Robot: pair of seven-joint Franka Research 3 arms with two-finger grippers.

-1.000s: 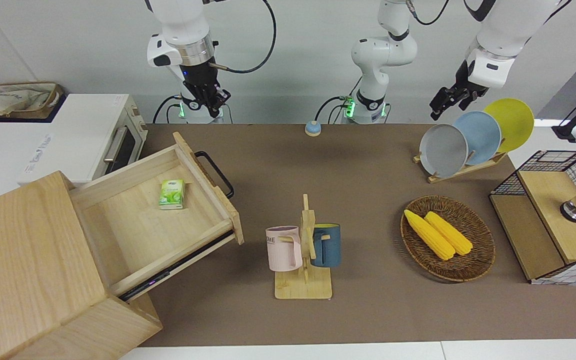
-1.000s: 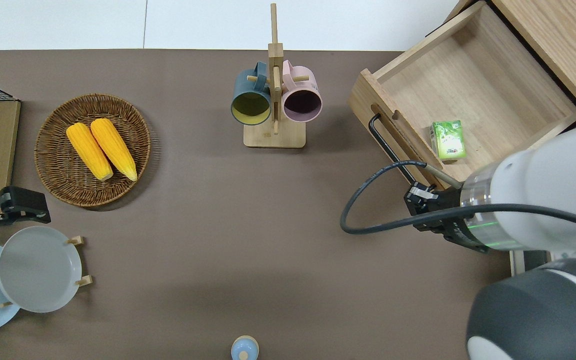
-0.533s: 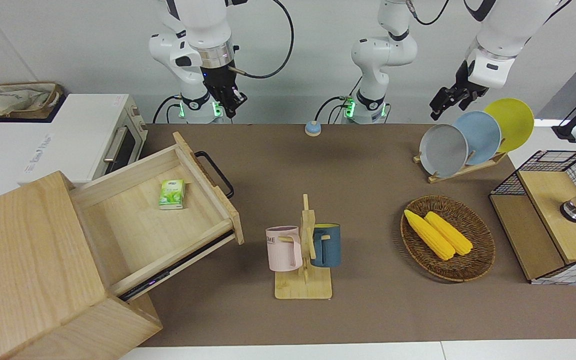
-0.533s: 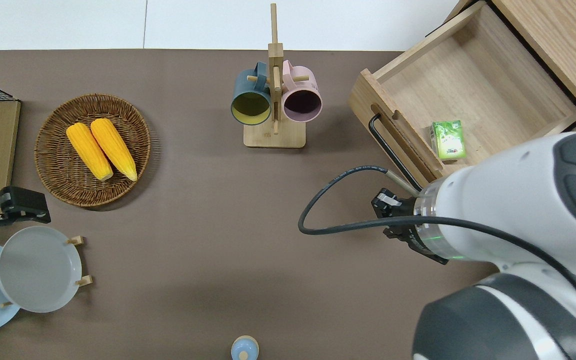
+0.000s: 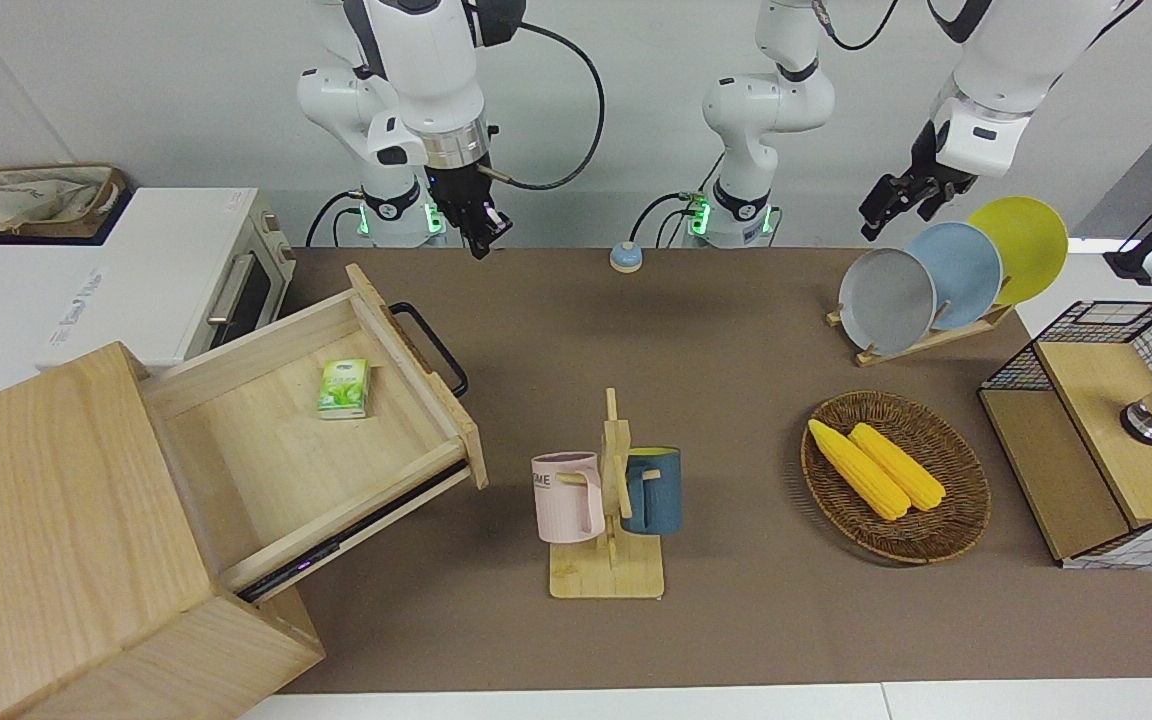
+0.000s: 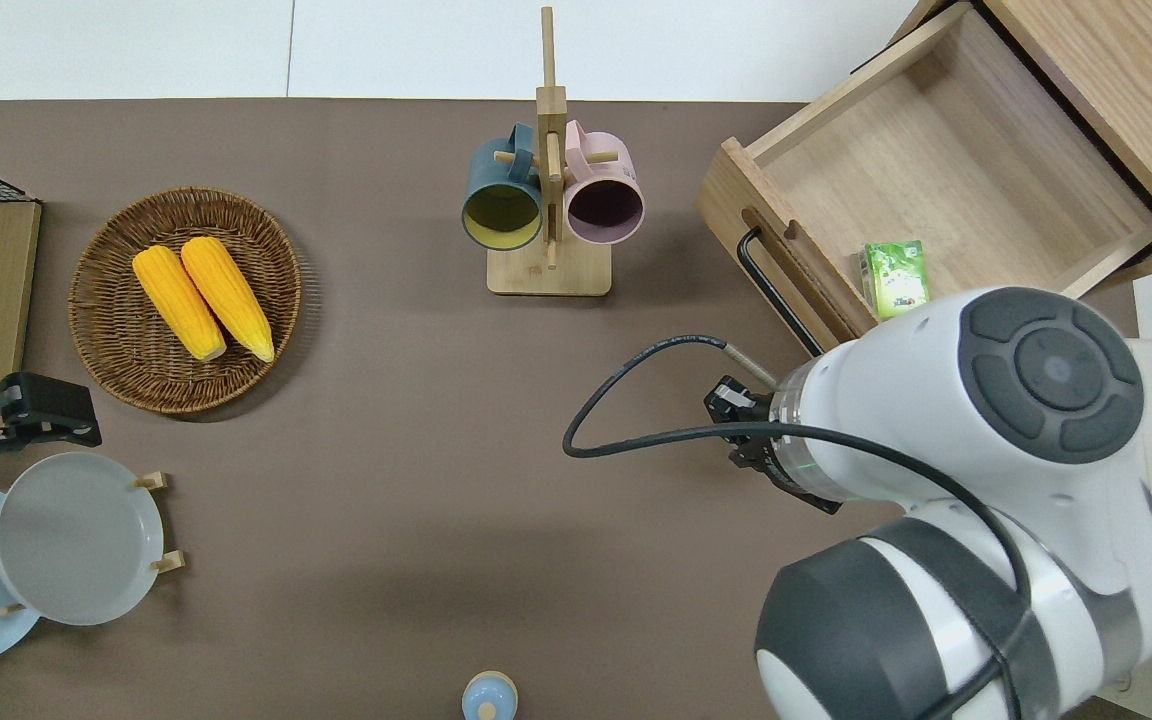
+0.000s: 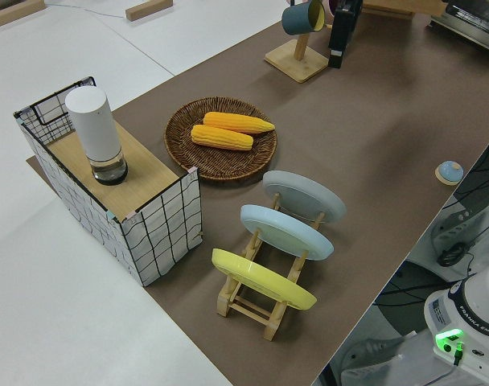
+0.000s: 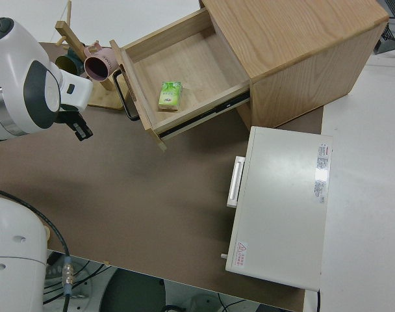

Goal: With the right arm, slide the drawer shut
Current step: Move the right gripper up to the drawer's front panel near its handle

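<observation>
The drawer (image 5: 266, 450) (image 6: 946, 170) (image 8: 184, 71) stands pulled well out of its pale wood box (image 5: 56, 540), with the black bar handle (image 5: 431, 348) (image 6: 778, 290) on its front. A green packet (image 5: 343, 388) (image 6: 896, 278) lies inside. My right gripper (image 5: 484, 235) (image 8: 80, 129) hangs over the bare brown mat, off the robot-side end of the handle, apart from the drawer and holding nothing. The right arm's white wrist (image 6: 896, 430) hides most of the gripper from above. The left arm is parked.
A white toaster oven (image 5: 166, 280) (image 8: 282, 201) sits beside the wood box, nearer to the robots. A mug stand (image 5: 608, 500) is mid-table. A corn basket (image 5: 894, 475), plate rack (image 5: 936, 275) and wire cabinet (image 5: 1096, 430) fill the left arm's end. A small blue knob (image 5: 625, 257) lies near the robots.
The right arm has swung toward the table's middle; its gripper moved from over the drawer's near corner out over the mat and a little lower. The drawer has not moved.
</observation>
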